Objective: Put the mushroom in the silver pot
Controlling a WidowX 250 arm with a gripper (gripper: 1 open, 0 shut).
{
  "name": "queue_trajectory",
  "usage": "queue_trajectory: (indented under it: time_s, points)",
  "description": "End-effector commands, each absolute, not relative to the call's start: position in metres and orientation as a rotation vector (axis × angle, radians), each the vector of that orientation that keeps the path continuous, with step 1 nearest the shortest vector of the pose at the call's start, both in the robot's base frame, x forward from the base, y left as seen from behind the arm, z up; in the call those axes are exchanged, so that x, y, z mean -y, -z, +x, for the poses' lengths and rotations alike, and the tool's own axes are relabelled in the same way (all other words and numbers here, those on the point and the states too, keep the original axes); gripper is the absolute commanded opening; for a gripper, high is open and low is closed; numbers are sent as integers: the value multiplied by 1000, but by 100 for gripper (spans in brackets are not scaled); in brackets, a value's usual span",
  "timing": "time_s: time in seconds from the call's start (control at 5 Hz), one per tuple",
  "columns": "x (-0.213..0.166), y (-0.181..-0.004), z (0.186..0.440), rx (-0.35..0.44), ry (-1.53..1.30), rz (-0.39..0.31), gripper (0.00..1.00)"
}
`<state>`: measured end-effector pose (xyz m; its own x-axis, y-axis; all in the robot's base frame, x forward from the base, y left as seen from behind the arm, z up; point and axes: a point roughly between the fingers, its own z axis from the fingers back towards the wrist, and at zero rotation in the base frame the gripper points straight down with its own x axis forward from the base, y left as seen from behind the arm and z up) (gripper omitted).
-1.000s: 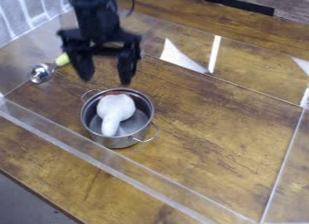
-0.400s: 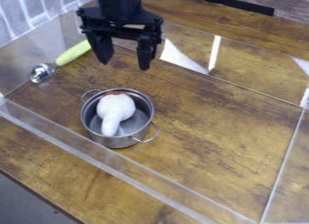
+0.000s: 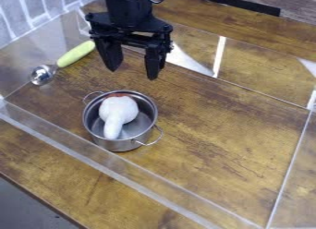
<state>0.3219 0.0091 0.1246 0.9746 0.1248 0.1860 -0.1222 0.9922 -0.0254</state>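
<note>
mushroom lying inside the silver pot, gripper hanging spread above the table

the mushroom (image 3: 116, 115) is resting in the silver pot (image 3: 121, 120), white stem pointing toward 6 o'clock, cap toward 12. the gripper (image 3: 133, 64) is hovering at the pot's 12 o'clock, fingers wide apart and holding nothing. a small metal spoon-like object (image 3: 42, 75) with a yellow-green handle is lying at the pot's 10 o'clock.

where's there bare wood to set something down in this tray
The widest free patch is the wood to the right of the silver pot, running to the clear wall on the right. Hardly any free wood lies between the pot and the near wall. The far left is crowded: the open gripper and the small metal spoon with its yellow-green handle.
</note>
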Motion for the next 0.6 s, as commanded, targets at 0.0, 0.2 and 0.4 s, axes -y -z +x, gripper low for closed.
queue_trajectory:
  time_s: [0.0,0.2,0.4]
  points:
    - [-3,-140,320,221,-83,-5,100]
    - [-1,-141,316,210,-74,2,100]
    - [1,-143,313,205,-65,7,100]
